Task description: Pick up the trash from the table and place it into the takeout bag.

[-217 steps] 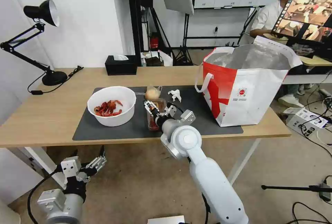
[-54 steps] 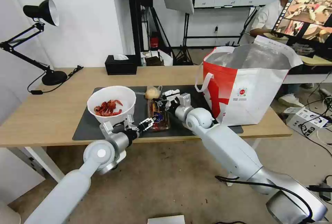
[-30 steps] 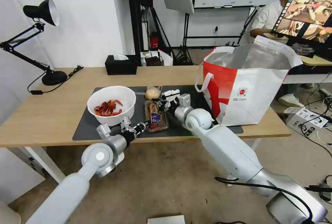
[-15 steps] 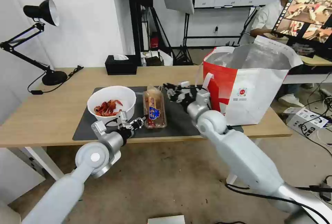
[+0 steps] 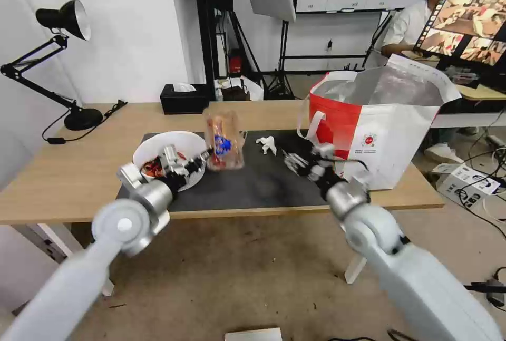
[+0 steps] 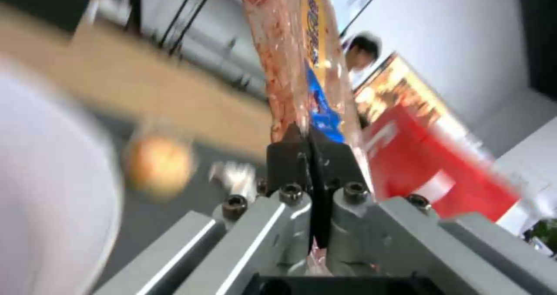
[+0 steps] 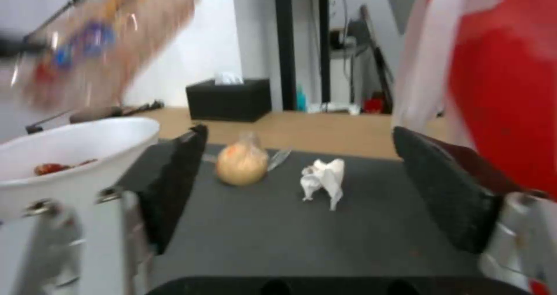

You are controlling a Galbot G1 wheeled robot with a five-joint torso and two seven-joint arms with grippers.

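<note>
My left gripper [image 5: 199, 157] is shut on the edge of the clear hinged tray [image 5: 224, 140], which hangs upright above the dark mat [image 5: 253, 183]. In the left wrist view its fingers [image 6: 290, 149] pinch the tray's rim [image 6: 290, 47]. My right gripper [image 5: 298, 162] stands open and holds nothing, low over the mat beside the takeout bag [image 5: 379, 130]. The crumpled tissue [image 5: 267, 144] lies on the mat. The white bowl [image 5: 158, 154] of shells sits behind my left wrist. The right wrist view shows the small bag with a yellowish lump [image 7: 242, 164] next to the tissue [image 7: 323, 179].
A black tissue box [image 5: 184, 98] stands at the table's [image 5: 63, 172] far edge. At the far left is a black desk lamp [image 5: 63, 19]. The takeout bag's mouth is open, its foil lining showing. A person sits behind at the right.
My left gripper has lifted the tray off the mat, up and back. The right gripper has let go of the tray and drawn away toward the bag.
</note>
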